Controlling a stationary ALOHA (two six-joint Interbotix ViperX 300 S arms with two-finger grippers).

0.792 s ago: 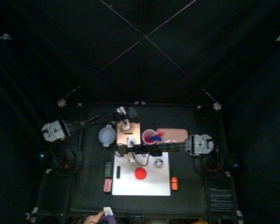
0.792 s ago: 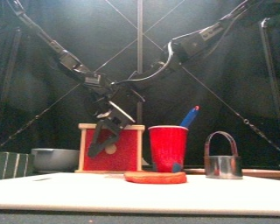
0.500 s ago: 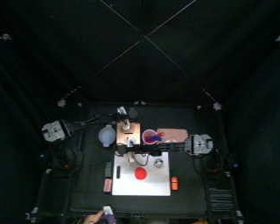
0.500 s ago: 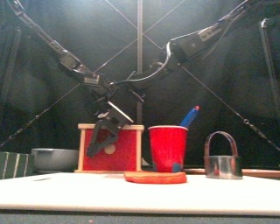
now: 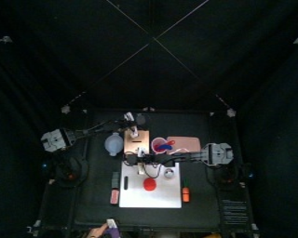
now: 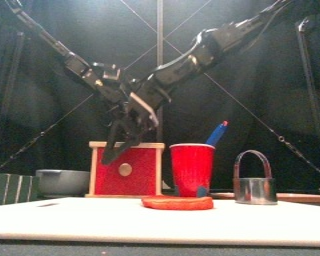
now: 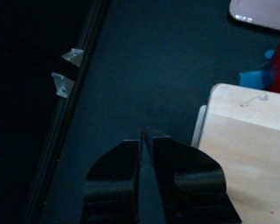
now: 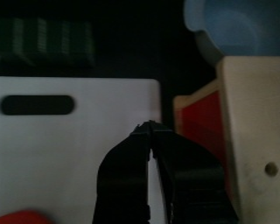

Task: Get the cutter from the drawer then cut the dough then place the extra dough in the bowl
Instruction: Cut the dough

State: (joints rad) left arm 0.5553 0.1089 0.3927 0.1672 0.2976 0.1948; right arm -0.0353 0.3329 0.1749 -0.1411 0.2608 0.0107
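The right gripper (image 8: 149,129) has its 2 jaws pressed together on nothing. It hangs over the narrow strip of black table between the back edge of the white cutting board (image 5: 158,197) and the red drawer front (image 6: 127,172) of the wooden box (image 5: 135,139). The left gripper (image 7: 146,136) is likewise closed and empty, over bare table just beside the box's pale top, on the side toward the table's back edge. In the front view the 2 arms meet above the box, and 1 pair of dark jaws hangs down in front of its upper left corner.

The cutter (image 6: 255,180) stands upright with its wire handle up, to the right of the red cup (image 6: 192,168) and apart from it. Whether it rests on the board's back corner or on the table, I cannot tell. A blue knife (image 6: 219,132) leans out of the cup toward the cutter's side.

The dough (image 6: 178,202), 1 flat red disc, lies on the board in front of the cup, away from the board's front edge. The board's front half is bare.

The bowl (image 6: 63,181) sits just left of the box. The sushi roll (image 6: 8,187) lies further left, at the front view's left edge.
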